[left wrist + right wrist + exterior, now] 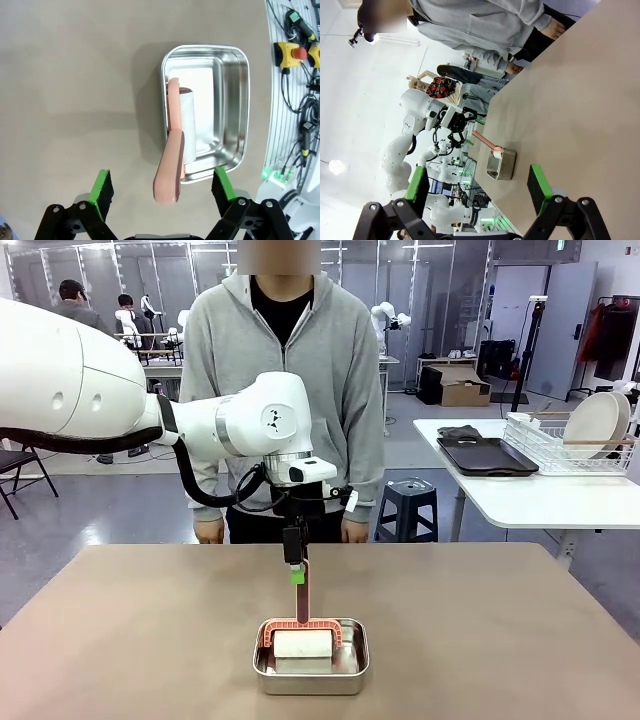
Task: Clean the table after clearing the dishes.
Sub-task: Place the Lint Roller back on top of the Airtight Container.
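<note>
Here we see the table (120,630), a bare tan top with a small steel pan (311,672) near its front edge; inside the pan lies a white roller (303,644) on a pinkish frame, its handle (302,590) rising upright. Our left gripper (162,187) hangs over that handle with its jaws spread wide, the handle between the green pads but touching neither. Our right gripper (477,182) is likewise wide open and holds nothing, over bare tabletop well apart from the pan, while a person (285,370) in a grey hoodie stands at the far side, and two plates (597,423) stand in a rack beside a dark tray (487,455) on a white side table (540,495).

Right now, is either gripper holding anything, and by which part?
Nothing held. The left gripper is open astride the roller's pink handle, pads clear of it. The right gripper is open and empty.
</note>
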`<act>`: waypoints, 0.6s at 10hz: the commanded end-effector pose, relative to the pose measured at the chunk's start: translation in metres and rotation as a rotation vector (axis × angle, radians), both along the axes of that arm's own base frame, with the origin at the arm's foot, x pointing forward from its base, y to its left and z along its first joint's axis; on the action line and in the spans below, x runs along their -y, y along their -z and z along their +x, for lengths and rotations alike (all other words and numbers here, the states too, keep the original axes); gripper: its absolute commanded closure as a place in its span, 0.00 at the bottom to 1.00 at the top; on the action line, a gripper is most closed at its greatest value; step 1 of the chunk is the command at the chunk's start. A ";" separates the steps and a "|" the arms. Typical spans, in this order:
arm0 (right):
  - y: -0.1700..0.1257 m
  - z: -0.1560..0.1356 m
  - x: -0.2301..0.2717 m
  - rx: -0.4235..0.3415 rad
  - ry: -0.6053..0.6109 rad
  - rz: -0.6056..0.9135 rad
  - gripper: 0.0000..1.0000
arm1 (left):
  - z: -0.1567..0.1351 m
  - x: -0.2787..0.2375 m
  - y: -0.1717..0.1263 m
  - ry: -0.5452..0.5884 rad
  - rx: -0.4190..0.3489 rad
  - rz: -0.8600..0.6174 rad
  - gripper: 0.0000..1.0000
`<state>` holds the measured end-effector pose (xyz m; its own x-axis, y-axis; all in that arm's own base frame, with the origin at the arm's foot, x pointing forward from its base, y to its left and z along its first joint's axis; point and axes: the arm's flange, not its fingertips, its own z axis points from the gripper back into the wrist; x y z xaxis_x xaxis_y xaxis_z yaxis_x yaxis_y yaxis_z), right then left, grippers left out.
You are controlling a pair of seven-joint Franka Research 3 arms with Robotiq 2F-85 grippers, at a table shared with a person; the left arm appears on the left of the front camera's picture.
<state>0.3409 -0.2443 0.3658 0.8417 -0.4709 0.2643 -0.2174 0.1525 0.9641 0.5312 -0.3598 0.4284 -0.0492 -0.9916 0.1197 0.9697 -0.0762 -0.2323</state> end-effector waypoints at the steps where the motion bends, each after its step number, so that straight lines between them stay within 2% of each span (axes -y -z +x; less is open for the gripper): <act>1: -0.005 -0.001 0.000 -0.011 0.001 0.010 0.00 | -0.001 0.000 0.002 0.000 -0.006 0.002 0.00; 6: -0.005 -0.001 0.000 -0.011 0.001 0.010 0.00 | -0.001 0.000 0.002 0.000 -0.006 0.002 0.00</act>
